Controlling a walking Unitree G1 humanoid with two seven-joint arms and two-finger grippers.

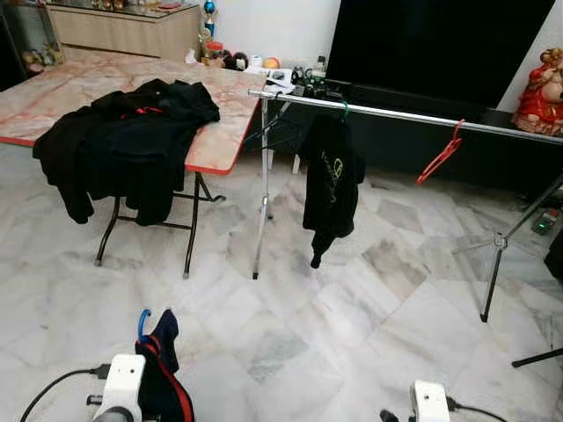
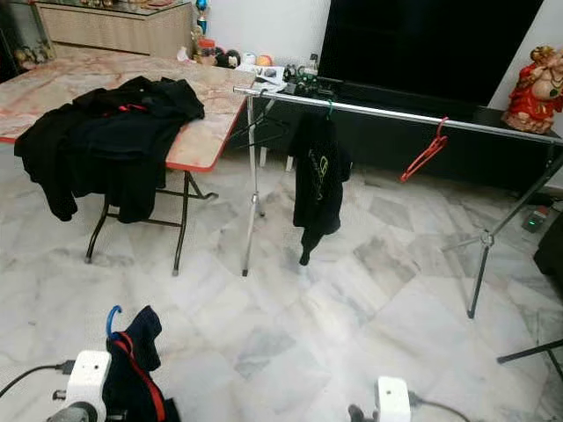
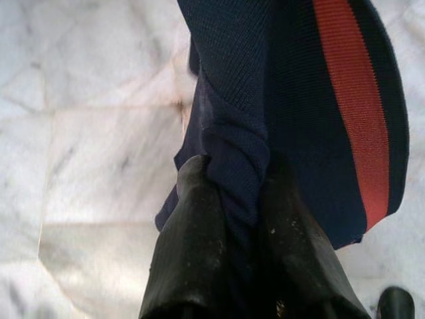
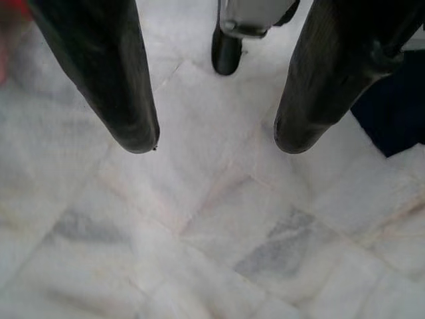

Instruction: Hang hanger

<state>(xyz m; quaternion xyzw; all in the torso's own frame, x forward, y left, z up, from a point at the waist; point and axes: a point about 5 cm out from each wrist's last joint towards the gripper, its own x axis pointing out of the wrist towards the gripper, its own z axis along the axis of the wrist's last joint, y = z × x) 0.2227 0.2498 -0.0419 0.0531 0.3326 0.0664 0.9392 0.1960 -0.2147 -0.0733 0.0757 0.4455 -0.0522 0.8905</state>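
Note:
My left gripper is shut on a fold of a navy garment with a red stripe. That garment hangs on a hanger with a blue hook, low at my left over the floor. Ahead stands a silver clothes rail. A black top hangs from it on a green hook, and an empty red hanger hangs further right. My right gripper is open over bare marble, pointing down.
A folding table at the left carries a heap of black clothes. The rail's tripod legs spread at the right and its post stands in the middle. A dark TV unit and a red figurine sit behind.

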